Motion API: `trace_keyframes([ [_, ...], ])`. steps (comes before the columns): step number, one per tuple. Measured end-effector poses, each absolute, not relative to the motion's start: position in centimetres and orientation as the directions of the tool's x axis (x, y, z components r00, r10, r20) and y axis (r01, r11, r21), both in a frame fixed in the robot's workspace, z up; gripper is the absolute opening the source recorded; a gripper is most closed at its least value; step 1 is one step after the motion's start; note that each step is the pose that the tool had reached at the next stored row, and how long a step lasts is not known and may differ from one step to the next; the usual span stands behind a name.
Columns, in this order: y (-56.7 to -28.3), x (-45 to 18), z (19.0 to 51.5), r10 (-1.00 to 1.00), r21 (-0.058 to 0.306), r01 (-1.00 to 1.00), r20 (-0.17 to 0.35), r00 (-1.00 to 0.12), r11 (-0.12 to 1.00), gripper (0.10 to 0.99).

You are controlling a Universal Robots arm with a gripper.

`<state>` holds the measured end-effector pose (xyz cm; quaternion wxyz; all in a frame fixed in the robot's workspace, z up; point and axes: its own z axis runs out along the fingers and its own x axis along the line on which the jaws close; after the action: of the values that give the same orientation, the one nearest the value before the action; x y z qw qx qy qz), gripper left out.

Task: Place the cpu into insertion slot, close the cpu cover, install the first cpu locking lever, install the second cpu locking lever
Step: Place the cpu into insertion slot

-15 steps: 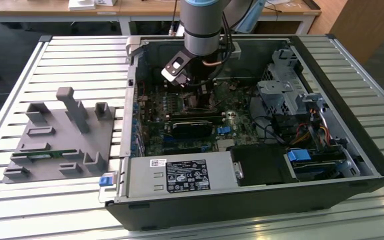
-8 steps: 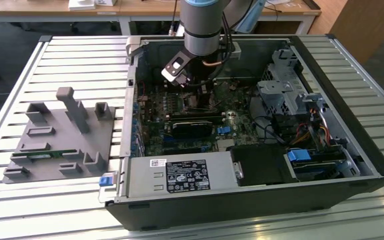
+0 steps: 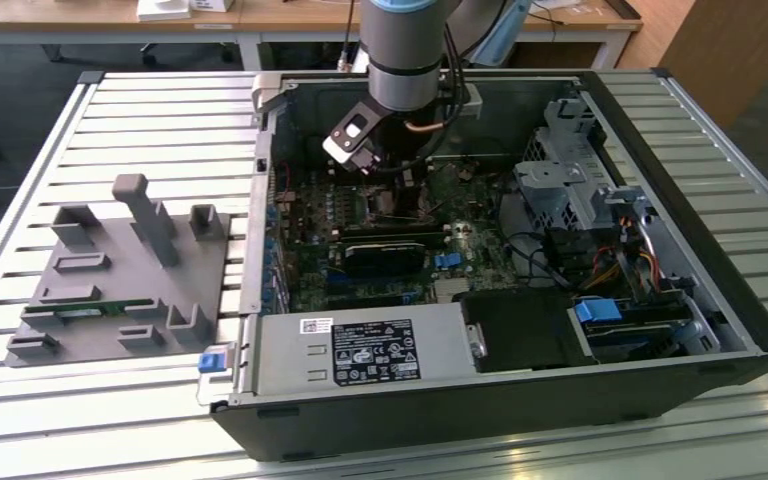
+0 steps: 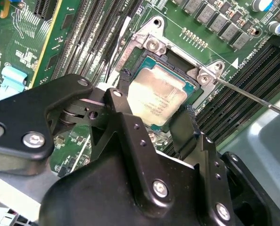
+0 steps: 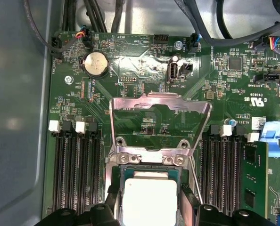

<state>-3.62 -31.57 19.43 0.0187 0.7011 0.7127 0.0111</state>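
Observation:
The cpu [image 4: 154, 100], a flat square chip with a dull silver top, lies level in or just over the insertion slot [image 4: 174, 65], a black socket on the green board. My gripper [image 4: 157, 94] straddles it, one black finger [image 4: 125, 81] beside each opposite edge, but it is open, not shut on the chip. In the first wrist view the cpu [image 5: 149, 200] sits between the fingertips [image 5: 189, 203], and the cpu cover [image 5: 161, 104] stands swung up and open beyond the slot [image 5: 149, 168]. A thin metal locking lever [image 4: 253, 96] sticks out unlatched beside the socket. In the exterior view the gripper [image 3: 387, 188] is deep inside the computer case.
Long black memory slots [image 5: 76, 174] flank the socket on both sides. A black card [image 3: 384, 255] lies across the board nearer the power supply [image 3: 357, 350]. A drive cage and cables [image 3: 571, 190] fill the exterior view's right. A grey fixture [image 3: 117, 270] sits on the slatted table.

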Motion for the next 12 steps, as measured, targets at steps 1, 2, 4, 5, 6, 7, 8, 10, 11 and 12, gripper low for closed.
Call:
trace_keyframes([
  [1, -31.6, -3.6, 19.5, 1.000, 0.042, 0.999, -0.011, -0.016, 0.017, 0.616],
  [2, -31.6, -3.6, 19.7, 1.000, 0.042, 0.999, -0.011, -0.016, 0.017, 0.616],
  [4, -31.6, -3.6, 20.0, 1.000, 0.042, 0.999, -0.011, -0.016, 0.017, 0.600],
  [5, -31.6, -3.6, 20.2, 1.000, 0.042, 0.999, -0.011, -0.016, 0.017, 0.537],
  [6, -31.6, -3.6, 20.3, 1.000, 0.042, 0.999, -0.011, -0.016, 0.016, 0.537],
  [7, -31.6, -3.6, 20.5, 1.000, 0.042, 0.999, -0.011, -0.016, 0.016, 0.478],
  [8, -31.6, -3.6, 20.6, 1.000, 0.042, 0.999, -0.011, -0.016, 0.016, 0.420],
  [10, -31.6, -3.6, 20.7, 1.000, 0.042, 0.999, -0.011, -0.015, 0.015, 0.361],
  [11, -31.6, -3.6, 20.7, 1.000, 0.042, 0.999, -0.011, -0.015, 0.015, 0.302],
  [12, -31.6, -3.6, 20.7, 1.000, 0.042, 0.999, -0.011, -0.014, 0.015, 0.243],
])
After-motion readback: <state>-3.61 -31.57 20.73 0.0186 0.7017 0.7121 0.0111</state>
